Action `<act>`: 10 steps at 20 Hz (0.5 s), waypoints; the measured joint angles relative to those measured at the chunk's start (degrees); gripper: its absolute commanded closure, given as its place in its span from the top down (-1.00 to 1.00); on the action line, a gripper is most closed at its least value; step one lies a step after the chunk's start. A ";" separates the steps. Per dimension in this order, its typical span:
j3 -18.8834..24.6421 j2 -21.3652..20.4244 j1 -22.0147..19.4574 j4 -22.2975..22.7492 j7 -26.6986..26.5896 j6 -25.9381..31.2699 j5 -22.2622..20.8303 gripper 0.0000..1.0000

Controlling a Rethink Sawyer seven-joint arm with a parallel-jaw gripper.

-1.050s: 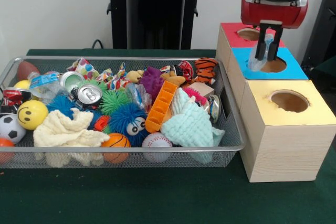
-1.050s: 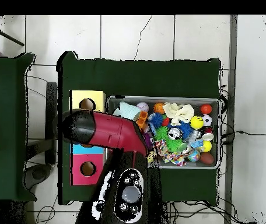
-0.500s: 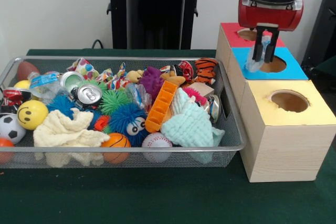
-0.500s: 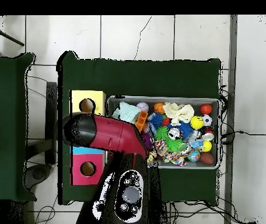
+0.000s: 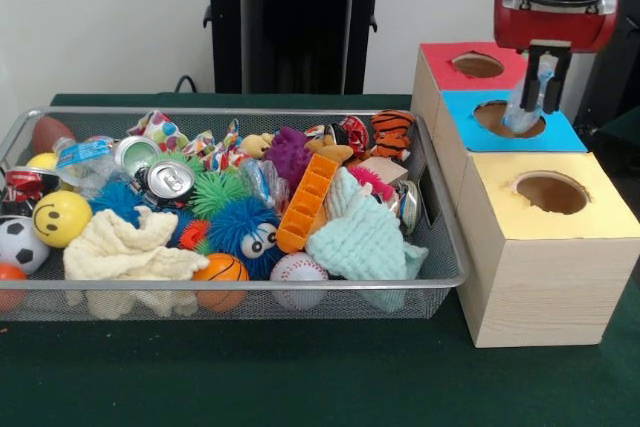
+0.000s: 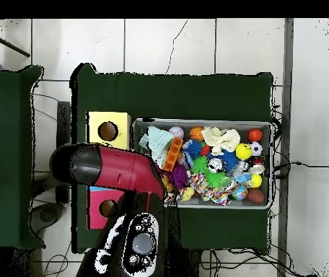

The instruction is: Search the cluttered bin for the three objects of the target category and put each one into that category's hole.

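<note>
Gripper [image 5: 545, 75] of the red and black arm [image 6: 117, 167] hangs over the right edge of the blue-topped wooden box [image 5: 558, 131]. Its two dark fingers are closed on a clear crumpled plastic piece [image 5: 525, 107], probably a small bottle or a wrapper. The lower end of this piece hangs just above the right part of the round hole in the blue top [image 5: 497, 117], not inside it.

The blue-topped box stands between the red-topped wooden box [image 5: 446, 59] behind it and the yellow-topped wooden box [image 5: 540, 247] in front of it. Each of them has one round hole on top. The three boxes form a row just beside the right end of the silver wire mesh bin [image 5: 449, 265] on the dark green table cloth [image 5: 300, 377].

The bin is full of mixed things: a yellow smiley ball [image 5: 61, 218], a cream cloth [image 5: 130, 249], a light green knitted cloth [image 5: 362, 241], a blue fuzzy toy with eyes [image 5: 248, 231], an orange plastic ladder-shaped piece [image 5: 307, 202], a white baseball [image 5: 298, 278], a small orange basketball [image 5: 221, 277], a silver drink can [image 5: 167, 180] and a striped tiger toy [image 5: 392, 131].

In the overhead view the arm covers the blue-topped box, so the gripper does not show there.
</note>
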 measured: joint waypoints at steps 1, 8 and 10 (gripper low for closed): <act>0.00 0.02 0.34 0.12 0.00 -0.04 0.34 -1.00; 0.01 0.45 1.32 1.60 0.00 -1.72 2.59 -1.00; 0.02 0.73 1.33 2.13 0.00 -2.73 3.07 -1.00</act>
